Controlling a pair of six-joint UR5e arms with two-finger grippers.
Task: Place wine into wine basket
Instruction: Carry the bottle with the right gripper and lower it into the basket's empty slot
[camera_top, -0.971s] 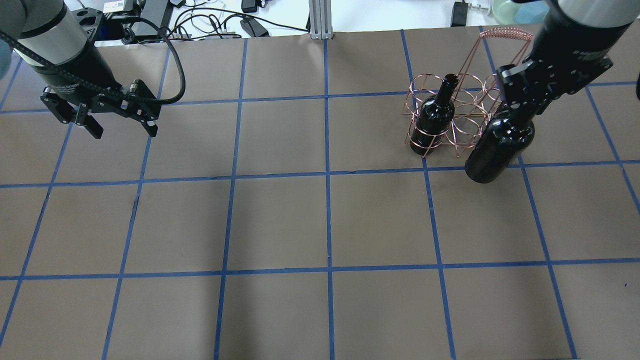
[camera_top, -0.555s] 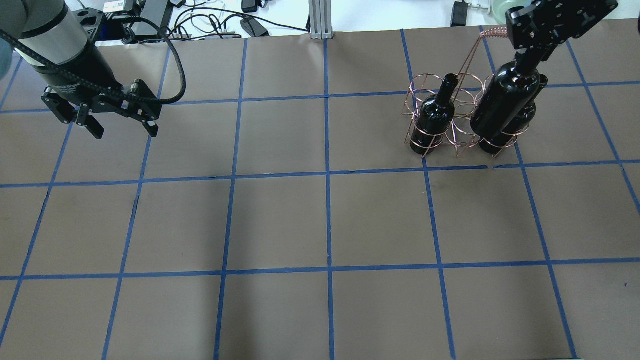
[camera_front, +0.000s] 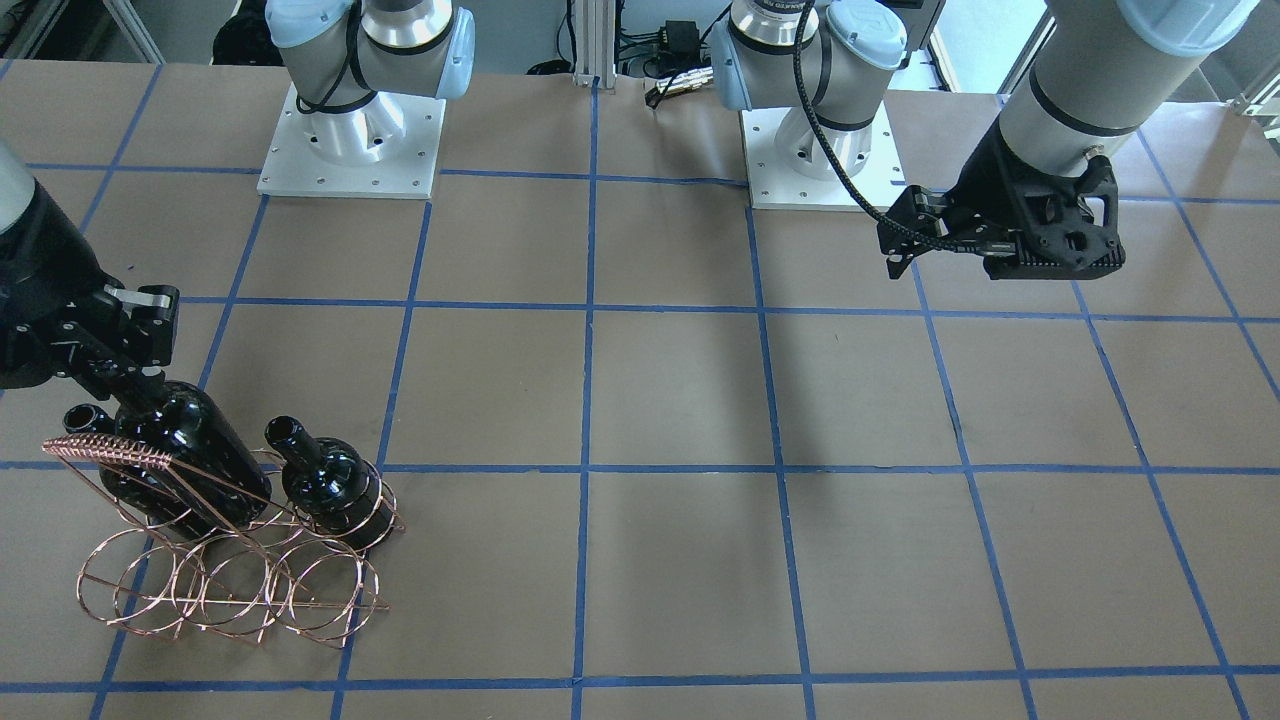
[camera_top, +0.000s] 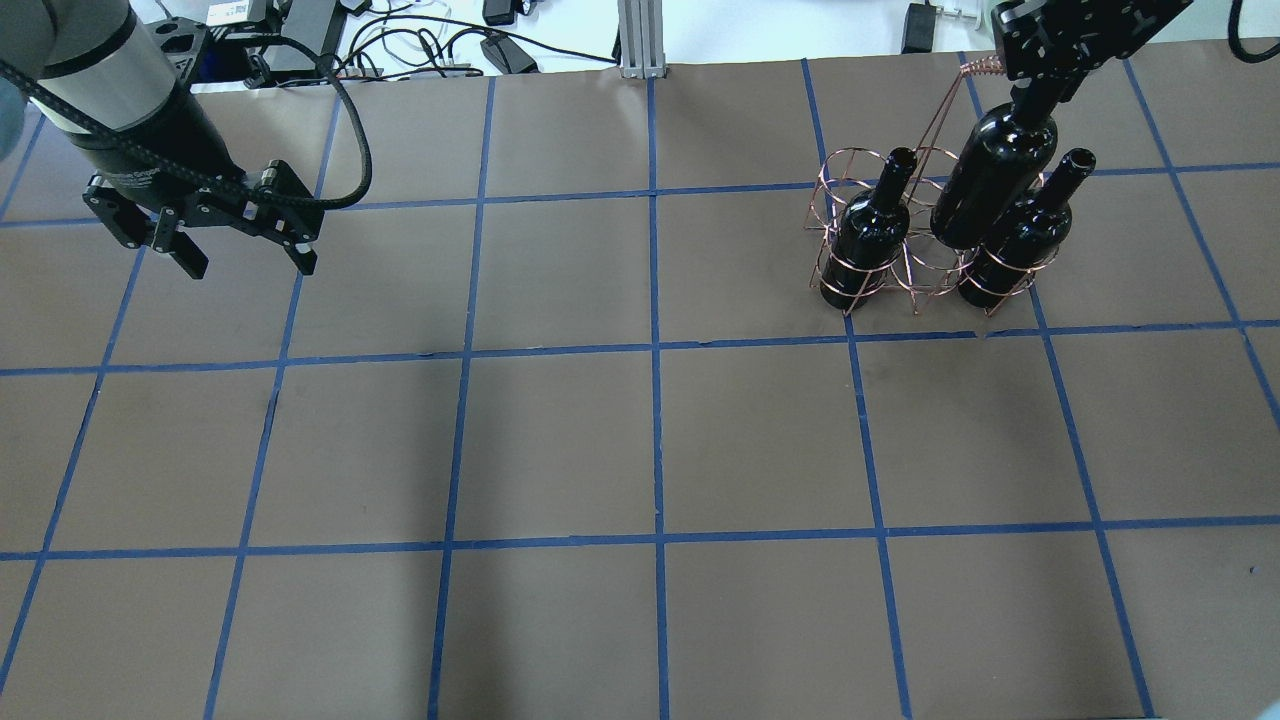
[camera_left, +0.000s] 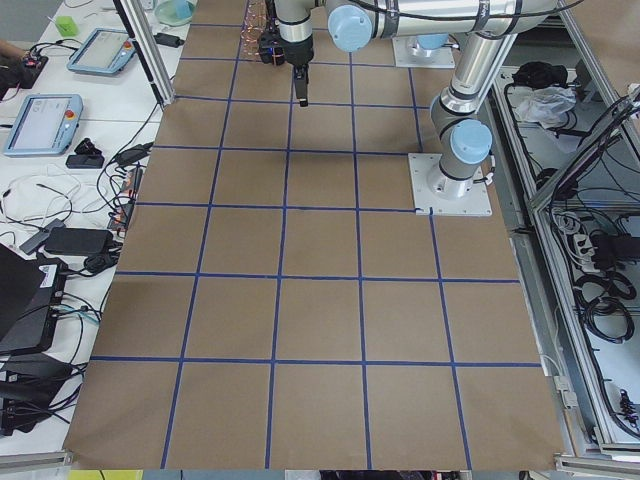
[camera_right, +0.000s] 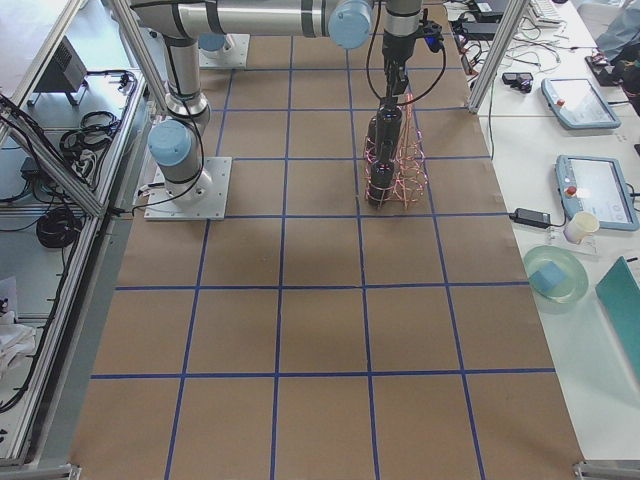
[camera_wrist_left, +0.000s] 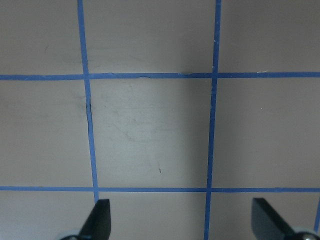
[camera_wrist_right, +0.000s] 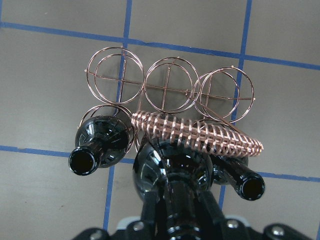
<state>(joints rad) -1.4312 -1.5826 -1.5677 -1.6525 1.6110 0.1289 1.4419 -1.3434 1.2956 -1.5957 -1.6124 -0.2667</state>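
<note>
Wine bottle (camera_top: 990, 185) in the right gripper (camera_top: 1038, 92): black glass, smooth, very glossy, bright highlights on the shoulder. Inner seated bottle (camera_top: 868, 235) and outer seated bottle (camera_top: 1012, 250): same glossy black glass. Wine basket (camera_wrist_right: 168, 86): thin copper-coloured metal wire, shiny; handle wrapped in a fine wire coil. Table cover (camera_top: 560, 440): brown paper-like sheet, matt, faint scuffs. Grid lines (camera_top: 657, 440): blue tape, flat finish. Left gripper (camera_top: 250, 268): matt black, plastic or metal unclear. Left arm tube (camera_front: 1090, 80): satin grey metal. Joint cap (camera_front: 875, 30): pale blue plastic. Base plate (camera_front: 350, 150): brushed silver metal. Cable (camera_top: 340, 130): black braided sleeve.
</note>
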